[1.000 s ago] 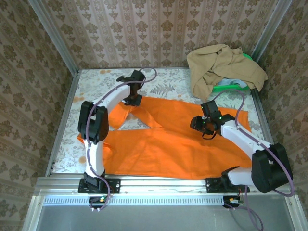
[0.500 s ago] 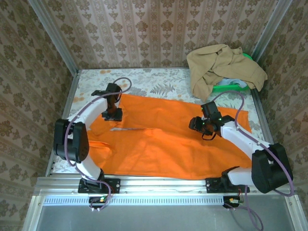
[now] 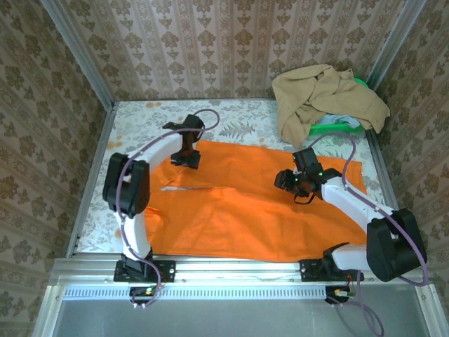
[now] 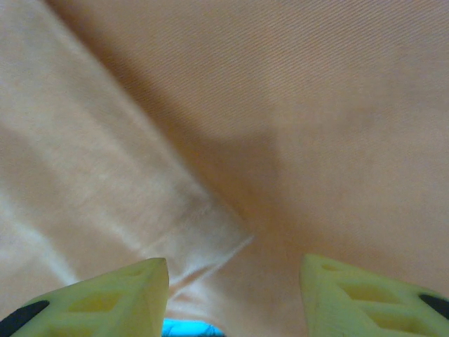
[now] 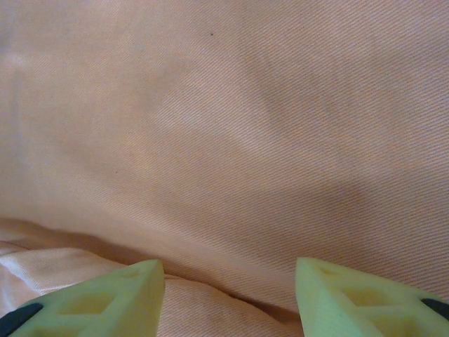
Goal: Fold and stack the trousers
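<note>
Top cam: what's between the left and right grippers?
In the top view, flat orange fabric of the trousers spans from the left gripper to the right gripper; nothing else on that stretch.

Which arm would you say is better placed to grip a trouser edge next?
Likely left: the left end effector, open, sits at the edge of the trousers; the right end effector is over mid-fabric.
</note>
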{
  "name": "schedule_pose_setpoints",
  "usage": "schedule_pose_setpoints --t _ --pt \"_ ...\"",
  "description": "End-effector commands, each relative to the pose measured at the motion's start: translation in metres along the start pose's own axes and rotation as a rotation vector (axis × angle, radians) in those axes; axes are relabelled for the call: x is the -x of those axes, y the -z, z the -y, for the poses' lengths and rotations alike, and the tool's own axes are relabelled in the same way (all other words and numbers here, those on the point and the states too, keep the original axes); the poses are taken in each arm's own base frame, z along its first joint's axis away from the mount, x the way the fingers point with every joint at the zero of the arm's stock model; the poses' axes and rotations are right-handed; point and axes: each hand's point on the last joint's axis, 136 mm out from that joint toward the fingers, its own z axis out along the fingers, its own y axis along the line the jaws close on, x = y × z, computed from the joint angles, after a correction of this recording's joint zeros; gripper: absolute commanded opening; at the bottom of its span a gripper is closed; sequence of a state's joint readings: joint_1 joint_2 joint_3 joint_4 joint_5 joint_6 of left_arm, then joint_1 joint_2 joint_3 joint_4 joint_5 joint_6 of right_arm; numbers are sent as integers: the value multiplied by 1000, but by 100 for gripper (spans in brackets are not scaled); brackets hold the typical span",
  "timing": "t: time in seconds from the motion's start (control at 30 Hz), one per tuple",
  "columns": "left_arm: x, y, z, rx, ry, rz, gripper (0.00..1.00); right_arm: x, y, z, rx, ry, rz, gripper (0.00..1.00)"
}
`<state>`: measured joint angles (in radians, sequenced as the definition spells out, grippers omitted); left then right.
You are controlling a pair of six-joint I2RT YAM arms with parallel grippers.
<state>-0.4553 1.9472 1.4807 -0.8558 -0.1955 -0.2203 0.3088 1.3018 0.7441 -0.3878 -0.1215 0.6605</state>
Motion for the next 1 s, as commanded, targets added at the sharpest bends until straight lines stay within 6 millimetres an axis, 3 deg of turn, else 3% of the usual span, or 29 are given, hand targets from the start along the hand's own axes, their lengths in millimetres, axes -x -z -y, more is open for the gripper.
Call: schedule_pose_setpoints --t 0.0,0.07,0.23,0.4,0.53,0.6,0.63,0.77,0.97 --pt "1 -3 -27 156 -22 -26 51 -5 -1 1 5 14 -3 55" --pt "2 -8 -26 159 -23 -30 47 -5 -1 2 0 17 0 55" --pt "4 -5 -35 212 -18 -22 22 -3 -3 0 7 16 3 55" --pt "7 19 -42 222 -11 24 18 -6 -8 0 9 16 -12 55" --pt "6 25 -50 223 0 27 18 -6 -9 0 16 12 -11 55" --pt "4 27 -58 228 16 26 12 -5 -9 -1 21 13 -10 55" --pt "4 29 -60 228 23 31 3 -6 -8 -1 20 15 -10 54" --pt "15 58 -95 292 50 91 0 -7 -6 -2 27 15 -13 54" --pt "47 101 -197 363 202 181 0 -8 -7 -6 42 17 -17 54"
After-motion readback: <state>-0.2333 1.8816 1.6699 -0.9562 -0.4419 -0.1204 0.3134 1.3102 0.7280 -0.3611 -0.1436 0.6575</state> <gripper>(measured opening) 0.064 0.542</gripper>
